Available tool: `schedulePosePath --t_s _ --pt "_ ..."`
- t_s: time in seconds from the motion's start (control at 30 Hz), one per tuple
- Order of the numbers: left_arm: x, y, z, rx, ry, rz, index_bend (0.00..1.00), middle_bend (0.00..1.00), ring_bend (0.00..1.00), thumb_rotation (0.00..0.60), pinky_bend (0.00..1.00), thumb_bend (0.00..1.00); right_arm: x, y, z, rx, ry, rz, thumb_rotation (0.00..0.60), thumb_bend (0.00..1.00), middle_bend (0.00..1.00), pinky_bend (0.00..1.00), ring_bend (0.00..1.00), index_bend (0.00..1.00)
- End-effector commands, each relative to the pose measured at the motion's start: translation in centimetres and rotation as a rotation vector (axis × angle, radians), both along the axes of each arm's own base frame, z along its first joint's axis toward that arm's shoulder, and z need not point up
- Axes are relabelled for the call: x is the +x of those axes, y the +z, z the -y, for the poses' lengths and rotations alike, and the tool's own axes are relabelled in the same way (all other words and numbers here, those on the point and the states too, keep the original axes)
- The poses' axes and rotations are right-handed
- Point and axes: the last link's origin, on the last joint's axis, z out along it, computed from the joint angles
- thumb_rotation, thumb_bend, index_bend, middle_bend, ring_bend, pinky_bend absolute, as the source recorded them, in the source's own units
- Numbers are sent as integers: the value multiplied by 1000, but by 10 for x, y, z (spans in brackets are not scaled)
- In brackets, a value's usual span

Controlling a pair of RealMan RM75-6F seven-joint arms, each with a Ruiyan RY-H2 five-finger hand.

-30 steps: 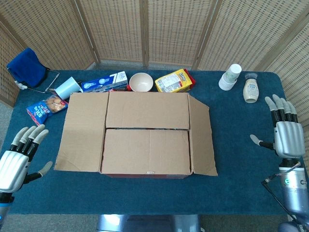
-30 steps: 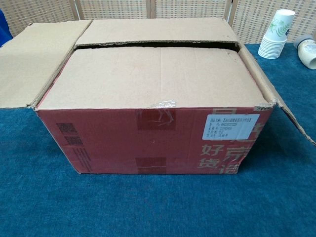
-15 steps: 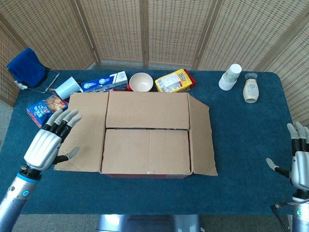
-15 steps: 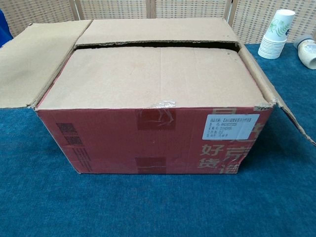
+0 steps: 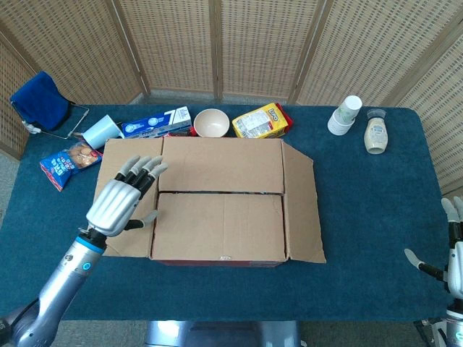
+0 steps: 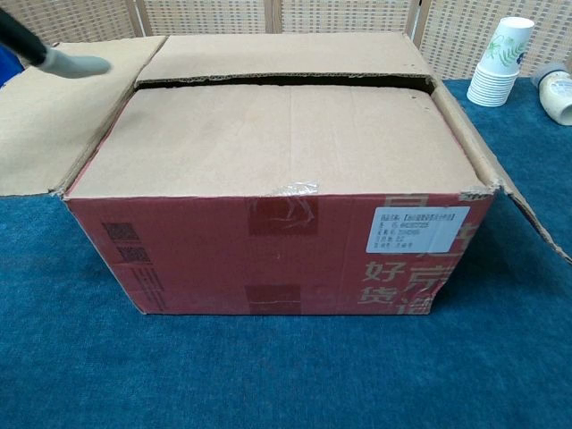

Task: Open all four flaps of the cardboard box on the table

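My left hand (image 5: pixel 124 198) hovers fingers wide, holding nothing, over cardboard box (image 5: pixel 221 199) mid-table, w/ side flaps out, near flap (image 5: pixel 219 225) & far flap (image 5: pixel 221 164) shut, ready to lift; right hand (image 5: pixel 453 256) idle, spread, well right.

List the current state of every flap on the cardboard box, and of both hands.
Left side flap: folded out.
Right side flap: folded out.
Far long flap: closed flat.
Near long flap: closed flat.
Left hand: open, over the left side flap.
Right hand: open, at the table's edge.
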Motion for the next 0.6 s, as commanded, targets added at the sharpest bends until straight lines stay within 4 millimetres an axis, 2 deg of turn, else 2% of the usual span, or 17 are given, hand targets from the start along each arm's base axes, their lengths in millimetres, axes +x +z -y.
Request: schedulePosePath --t_s 0.03,0.33,0.6 --pt "22 -24 -14 -2 -14 -33 0 0 0 600 0 134 1 2 -1 4 13 15 600 0 0 0 0 12" --pt "40 -56 -28 12 1 -66 0 0 0 600 0 135 2 5 -2 11 38 50 600 0 0 0 0 11" --pt "46 -65 -41 45 17 -76 1 0 0 600 0 134 1 7 -3 16 45 80 600 0 0 0 0 11"
